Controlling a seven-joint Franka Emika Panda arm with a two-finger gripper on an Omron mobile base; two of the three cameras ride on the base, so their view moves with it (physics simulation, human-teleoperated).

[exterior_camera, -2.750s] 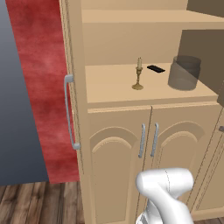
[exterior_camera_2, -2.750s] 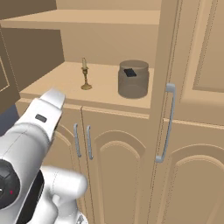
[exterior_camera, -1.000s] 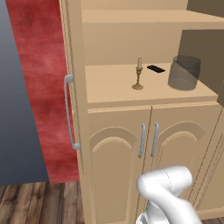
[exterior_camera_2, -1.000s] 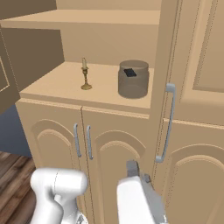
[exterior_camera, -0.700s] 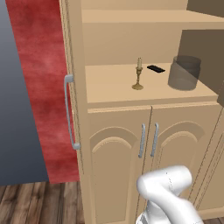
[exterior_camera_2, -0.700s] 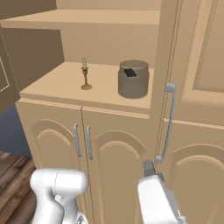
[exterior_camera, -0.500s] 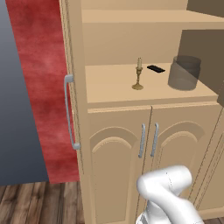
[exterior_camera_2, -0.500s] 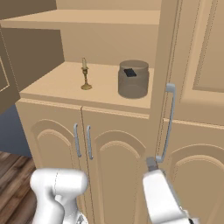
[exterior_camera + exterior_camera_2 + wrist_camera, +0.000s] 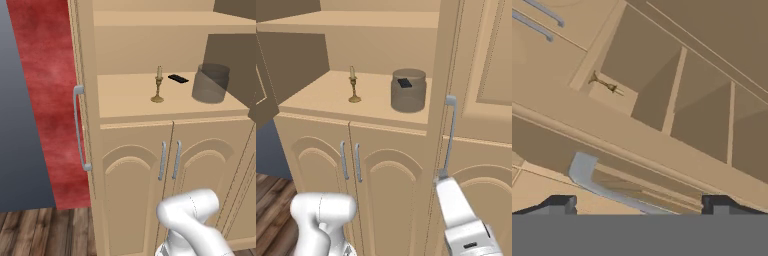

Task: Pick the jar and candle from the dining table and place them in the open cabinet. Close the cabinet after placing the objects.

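Observation:
The cream candle [image 9: 158, 85] [image 9: 353, 85] in its brass holder stands upright on the open cabinet's shelf [image 9: 125, 97]. The smoky-grey jar [image 9: 211, 83] [image 9: 408, 90] stands on the same shelf, to the candle's right. My gripper [image 9: 637, 205] is open, its two tips wide apart on either side of a silver bar handle [image 9: 602, 182]. In the right base view my hand [image 9: 440, 176] sits at the lower end of the right door's handle [image 9: 449, 135]. The candle [image 9: 604, 84] also shows small and tilted in the hand view. The dining table is out of view.
A tiny flat black object [image 9: 178, 78] lies at the back of the shelf. The left upper door stands open edge-on with its handle [image 9: 79, 127]. Two arched lower doors with bar handles [image 9: 169, 160] are shut. A red wall [image 9: 45, 75] and wooden floor [image 9: 45, 232] lie to the left.
In the right base view my arm has swung from the left to the lower right, and its hand has come down to the lower end of the right door's handle. Candle and jar have stayed put.

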